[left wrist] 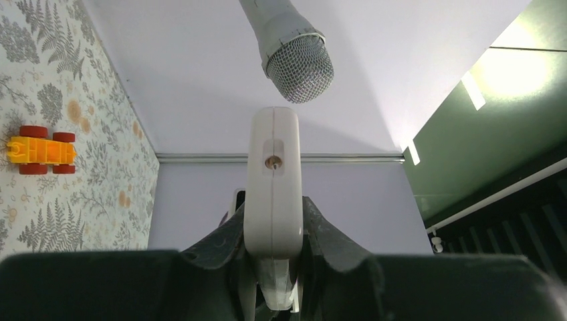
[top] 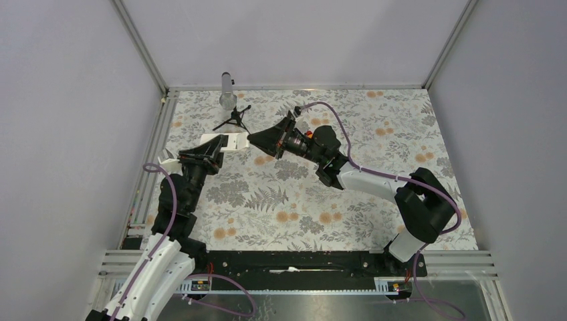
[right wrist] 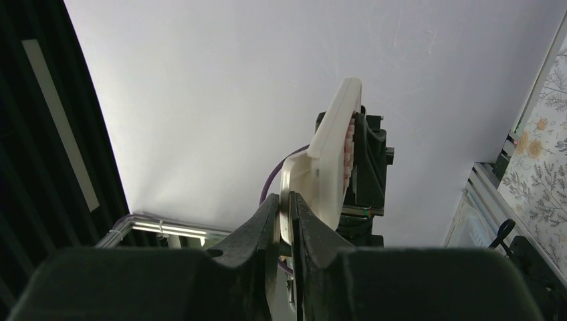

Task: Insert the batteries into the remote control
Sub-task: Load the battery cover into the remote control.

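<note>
L gripper (left wrist: 275, 231) is clamped tight on the remote control (left wrist: 274, 167). It's got the middle, edge-on btw the fingers, w/ an end sticking out to each side. R gripper (right wrist: 287, 208) is at one end, jaws nearly together w/ a thin white lip (right wrist: 288, 190) of that end btw them. Can't tell if I'm actually pinching it or it's loose in there. Tbh also can't tell if that lip is the shell or a cover.

The bit that matters: the remote's long axis runs across L gripper's fingers, so only R points along it and L comes in roughly square to R. It hangs in the air just on the near side of the microphone (top: 228, 90), beside the mic's little tripod (top: 233, 120). Orange toy car (left wrist: 40, 150) sits on the table off to the right of the mic.

Batteries: not visible in any view, so idk which way they lie from either gripper. Imo R has to go fetch them, since L is busy being the vise.
</note>
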